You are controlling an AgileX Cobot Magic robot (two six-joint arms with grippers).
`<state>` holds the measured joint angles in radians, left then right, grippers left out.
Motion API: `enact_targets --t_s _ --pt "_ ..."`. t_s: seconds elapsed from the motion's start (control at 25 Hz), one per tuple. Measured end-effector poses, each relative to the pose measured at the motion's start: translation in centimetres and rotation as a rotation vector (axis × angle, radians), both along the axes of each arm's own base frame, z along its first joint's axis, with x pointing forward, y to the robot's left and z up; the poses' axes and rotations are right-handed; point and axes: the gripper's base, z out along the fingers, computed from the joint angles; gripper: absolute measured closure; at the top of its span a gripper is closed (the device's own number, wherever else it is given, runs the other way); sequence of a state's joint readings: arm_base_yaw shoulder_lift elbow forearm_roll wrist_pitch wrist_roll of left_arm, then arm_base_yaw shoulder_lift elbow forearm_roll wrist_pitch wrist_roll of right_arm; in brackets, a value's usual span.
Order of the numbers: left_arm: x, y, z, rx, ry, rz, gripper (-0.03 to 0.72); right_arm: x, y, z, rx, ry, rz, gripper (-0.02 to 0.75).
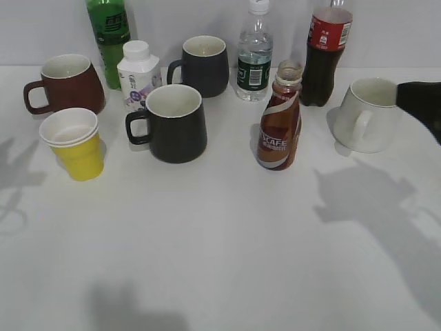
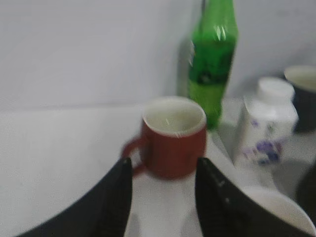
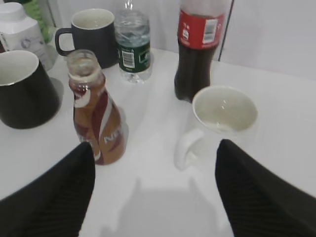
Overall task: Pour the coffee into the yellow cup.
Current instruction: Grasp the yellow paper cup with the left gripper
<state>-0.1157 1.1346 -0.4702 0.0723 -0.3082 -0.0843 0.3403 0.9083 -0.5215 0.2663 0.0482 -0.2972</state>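
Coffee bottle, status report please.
Both pincers open, empty. Coffee bottle upright, uncapped, untouched, nearest the right pincer. Yellow cup far left, below the left pincer. Black mug stands between them.

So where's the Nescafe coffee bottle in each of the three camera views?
Exterior view: coffee bottle right of centre, in front of the cola bottle.
Left wrist view: not in it.
Right wrist view: left of centre, uncapped, just beyond the left finger's tip.
Shared landmark: white mug, to the bottle's right in both.
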Motion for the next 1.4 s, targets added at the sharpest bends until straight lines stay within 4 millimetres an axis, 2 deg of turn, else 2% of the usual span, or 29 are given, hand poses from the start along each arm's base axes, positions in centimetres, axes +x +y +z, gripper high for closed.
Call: enact_targets --t_s 0.16,0.36,0.56,0.8,1.04,1.2,1.32,1.4 --pt "-1.0 -1.1 -1.9 0.005 0.087 -0.049 0.286 1.1 1.1 -0.9 -0.004 0.005 0.021 0.169" --pt "-3.5 -0.8 -5.7 -0.046 0.198 -0.015 0.252 1.5 1.8 -1.3 -0.009 0.004 0.044 0.169" --pt "-5.0 -0.4 -7.1 -0.063 0.119 -0.008 0.192 1.5 1.9 -1.3 -0.009 0.003 0.045 0.169" --pt "-4.1 -0.7 -8.2 -0.052 0.093 -0.028 0.064 1.5 1.9 -1.3 -0.009 -0.002 0.044 0.170" --pt "-2.7 -2.3 -10.5 -0.018 0.051 -0.192 0.045 1.5 1.9 -1.3 -0.009 -0.002 0.044 0.170" --pt "-1.9 -2.7 -12.4 -0.057 0.023 -0.212 0.045 1.5 1.9 -1.3 -0.010 -0.002 0.044 0.170" --pt "-1.3 -2.9 -14.3 -0.055 0.086 -0.220 0.045 1.5 1.9 -1.3 -0.010 -0.002 0.044 0.170" --pt "-0.7 -3.2 -14.8 -0.055 0.093 -0.241 0.045 1.5 1.9 -1.3 -0.010 -0.002 0.044 0.170"
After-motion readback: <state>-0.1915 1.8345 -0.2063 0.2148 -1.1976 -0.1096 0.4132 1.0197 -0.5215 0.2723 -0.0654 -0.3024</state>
